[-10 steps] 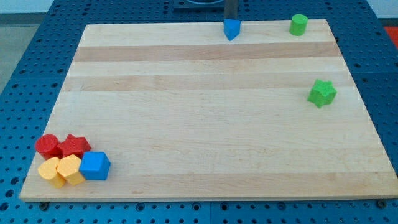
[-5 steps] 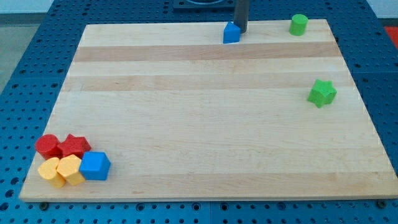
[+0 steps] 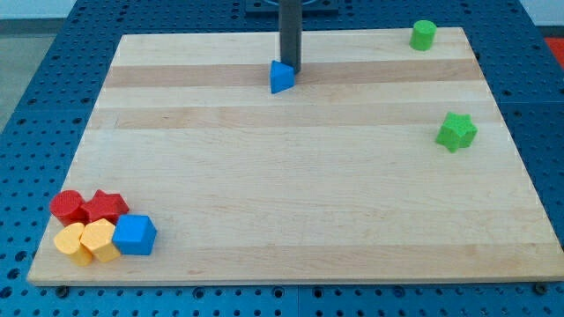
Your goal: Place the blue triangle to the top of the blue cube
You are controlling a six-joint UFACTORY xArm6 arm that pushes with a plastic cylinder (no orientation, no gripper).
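My tip touched the blue triangle just below-left of it, no gripper fitted; blue cube far toward the bench's bottom-left corner, beside red and yellow blocks

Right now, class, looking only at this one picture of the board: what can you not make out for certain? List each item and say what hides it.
1. My tip: whether it touches the blue triangle; only one camera view.
2. The rod's upper part: cut off by the view's top edge.
3. The two yellow blocks: exact shapes unclear, they overlap beside the blue cube.
4. The two red blocks: shapes too small to tell.
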